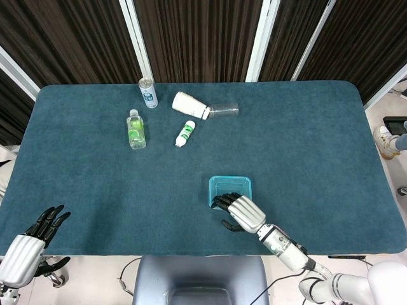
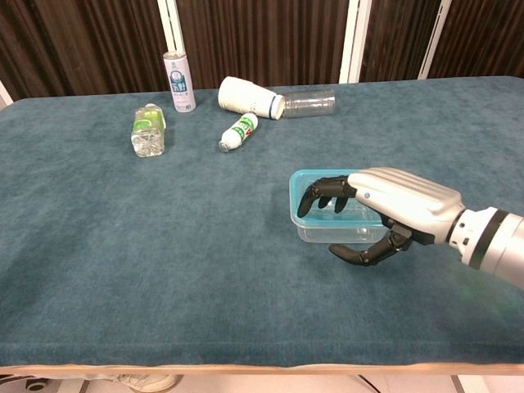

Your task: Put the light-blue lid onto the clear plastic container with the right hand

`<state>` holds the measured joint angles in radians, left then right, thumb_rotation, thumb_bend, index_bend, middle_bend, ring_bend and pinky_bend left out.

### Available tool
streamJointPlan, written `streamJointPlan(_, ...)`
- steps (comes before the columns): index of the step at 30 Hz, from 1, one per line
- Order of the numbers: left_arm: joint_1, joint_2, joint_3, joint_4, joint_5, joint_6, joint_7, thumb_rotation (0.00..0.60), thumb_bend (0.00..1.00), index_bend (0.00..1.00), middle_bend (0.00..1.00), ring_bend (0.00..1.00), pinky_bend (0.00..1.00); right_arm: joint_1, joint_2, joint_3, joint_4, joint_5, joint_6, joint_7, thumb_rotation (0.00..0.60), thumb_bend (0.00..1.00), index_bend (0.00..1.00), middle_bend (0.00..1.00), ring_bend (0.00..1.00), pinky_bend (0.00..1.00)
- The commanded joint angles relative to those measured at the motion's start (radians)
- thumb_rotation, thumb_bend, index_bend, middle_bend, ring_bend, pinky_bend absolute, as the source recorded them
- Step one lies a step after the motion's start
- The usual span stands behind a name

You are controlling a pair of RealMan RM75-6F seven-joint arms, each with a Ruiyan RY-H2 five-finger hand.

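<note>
Fingertips of the right hand (image 2: 372,214) curl over the near rim of the clear plastic container (image 2: 315,219), thumb hanging below and in front of its near wall — whether they actually clasp the rim or merely hover over it I cannot tell. The light-blue lid (image 1: 230,186) appears to be seated on the container already, its blue rim ringing the top; it lies directly ahead of and under the fingertips, stretching away from them toward the far side of the table. Seen from above the box is close to square, so it has hardly any long axis; its edges run square to the table. The left hand (image 1: 28,244) — fingers spread, holding nothing — sits well apart at the near left corner, so the right is far nearer.
</note>
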<state>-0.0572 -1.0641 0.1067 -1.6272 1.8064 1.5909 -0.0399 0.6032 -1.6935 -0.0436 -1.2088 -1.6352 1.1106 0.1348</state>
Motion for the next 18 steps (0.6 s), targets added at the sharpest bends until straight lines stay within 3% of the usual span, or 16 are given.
streamJointPlan(1,0.000,0.000,0.000,0.000,0.000,0.000,0.000,0.600,0.44,0.11,0.00,0.01,0.38,-0.001,-0.003,-0.001,0.005,0.001,-0.003,0.003,0.600,0.53,0.43,0.36,0.32,0.45)
streamJointPlan(18,-0.002,0.001,-0.001,0.002,0.000,0.000,-0.007,0.600,0.44,0.11,0.00,0.01,0.38,-0.006,-0.002,0.007,0.012,-0.004,0.014,0.026,0.600,0.54,0.43,0.36,0.32,0.45)
